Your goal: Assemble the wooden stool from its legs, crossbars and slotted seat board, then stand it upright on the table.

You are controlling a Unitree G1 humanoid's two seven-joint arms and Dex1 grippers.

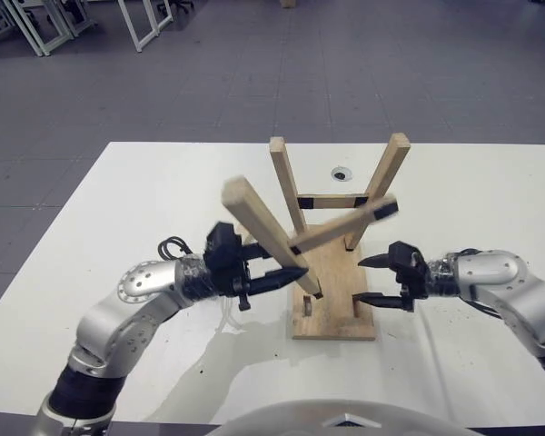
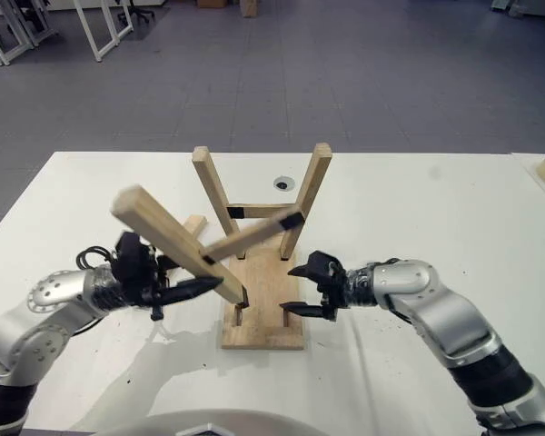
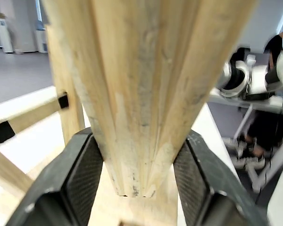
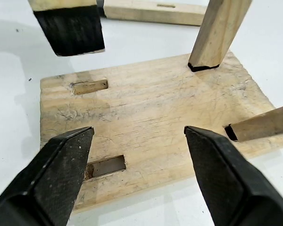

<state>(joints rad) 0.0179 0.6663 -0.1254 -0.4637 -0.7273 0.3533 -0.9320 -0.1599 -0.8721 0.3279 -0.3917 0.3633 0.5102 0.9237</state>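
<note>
On the table [image 1: 163,182], the seat board [image 1: 338,318] lies flat, two legs [image 1: 286,182] up at its far end. Over its near-left slot the left gripper [image 1: 291,275] clamps a tilted leg [image 1: 259,222]; the right gripper [image 1: 360,281] sits part open at the board's right edge.

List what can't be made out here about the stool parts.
- Left wrist view: the bottom edge cuts off part of the seat board slot beneath the held leg, and the top edge cuts off the leg's upper end.
- Left eye view: the far end of the tilted crossbar is blurred, so contact with the far leg is unclear.
- Right wrist view: the top edge cuts off a loose wooden piece.
</note>
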